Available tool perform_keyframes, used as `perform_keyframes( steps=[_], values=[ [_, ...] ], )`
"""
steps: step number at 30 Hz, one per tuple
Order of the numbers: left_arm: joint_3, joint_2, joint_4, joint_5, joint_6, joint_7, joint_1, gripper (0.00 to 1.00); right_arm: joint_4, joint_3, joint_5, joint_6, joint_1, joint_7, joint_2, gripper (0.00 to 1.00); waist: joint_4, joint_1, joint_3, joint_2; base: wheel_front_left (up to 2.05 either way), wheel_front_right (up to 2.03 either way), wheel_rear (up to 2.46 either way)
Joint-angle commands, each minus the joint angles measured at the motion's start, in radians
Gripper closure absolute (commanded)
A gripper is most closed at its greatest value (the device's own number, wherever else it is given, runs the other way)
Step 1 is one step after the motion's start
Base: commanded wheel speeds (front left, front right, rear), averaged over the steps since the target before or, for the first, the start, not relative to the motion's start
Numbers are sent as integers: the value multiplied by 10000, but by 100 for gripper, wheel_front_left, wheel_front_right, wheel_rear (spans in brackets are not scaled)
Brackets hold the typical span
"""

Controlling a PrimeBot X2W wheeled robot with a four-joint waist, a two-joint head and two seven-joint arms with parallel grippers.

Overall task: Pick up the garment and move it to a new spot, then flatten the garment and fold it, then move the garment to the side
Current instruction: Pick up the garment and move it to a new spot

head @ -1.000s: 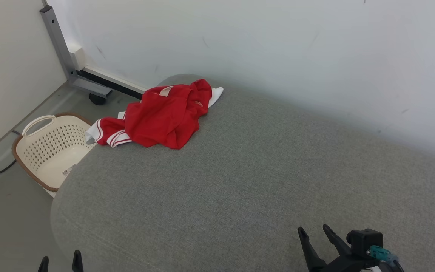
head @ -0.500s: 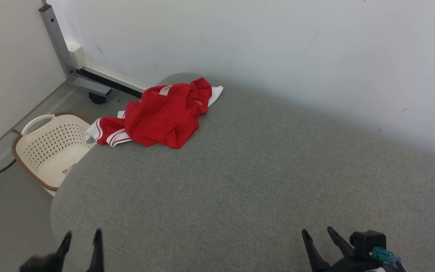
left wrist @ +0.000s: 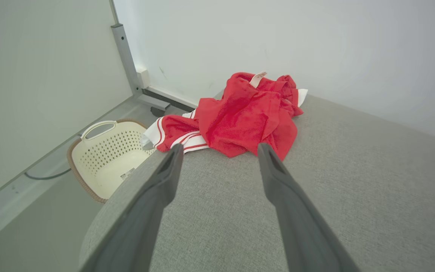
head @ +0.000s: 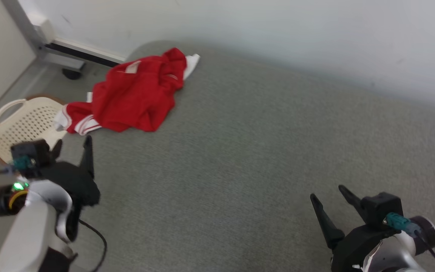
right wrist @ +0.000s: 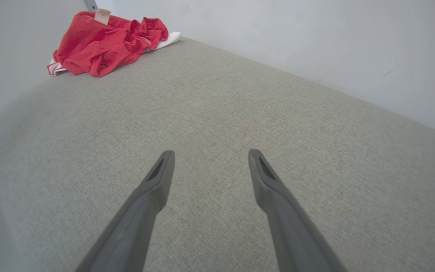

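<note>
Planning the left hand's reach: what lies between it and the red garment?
Just bare grey upholstery, seen in the left wrist view: nothing sits between the open left hand and the red garment.

- The basket (head: 17, 121) is partly hidden behind the left gripper (head: 73, 141) and the edge of the grey cushion (head: 240, 151).
- The tag (left wrist: 258, 78) on the red garment (left wrist: 240, 121) is too small to read.
</note>
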Motion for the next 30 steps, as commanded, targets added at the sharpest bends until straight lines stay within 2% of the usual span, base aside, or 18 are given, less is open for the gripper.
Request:
perform_keyframes(
  steps=[1, 6, 11, 15, 19, 27, 30],
  values=[
    [113, 17, 286, -202, 54, 136, -368, 0, -237, 46, -5, -19, -156, 149, -140, 0, -1285, -2, 1342, -2, 0, 0, 0],
    [258, 400, 1484, -361, -67, 520, -2169, 0, -1729, 110, 154, -19, -274, 991, -698, 0, -2021, -2, 2523, -2, 0, 0, 0],
    [258, 614, 2415, -469, -158, 565, -3433, 0, -3175, -298, 113, -19, -128, 1626, -1179, 0, -2393, -2, 3480, -2, 0, 0, 0],
    [523, 917, 3382, -603, 261, 753, -4316, 0, -4326, -685, 205, -19, 71, 2052, -1293, 0, -2618, -2, 4207, -2, 0, 0, 0],
    [809, 1074, 3933, -919, 383, 835, -4902, 0, -4965, -1095, 64, -19, 440, 2257, -1315, 0, -2700, -2, 4673, -2, 0, 0, 0],
    [1895, 959, 4919, -2271, 229, 1281, -5678, 0, -5530, -1456, 50, -19, 834, 2248, -1321, 0, -2802, -2, 5110, -2, 0, 0, 0],
    [2031, 886, 5296, -2406, 423, 1301, -5689, 0, -5596, -1478, 34, -19, 816, 2227, -1319, 0, -2837, -2, 5128, -2, 0, 0, 0]
  ],
)
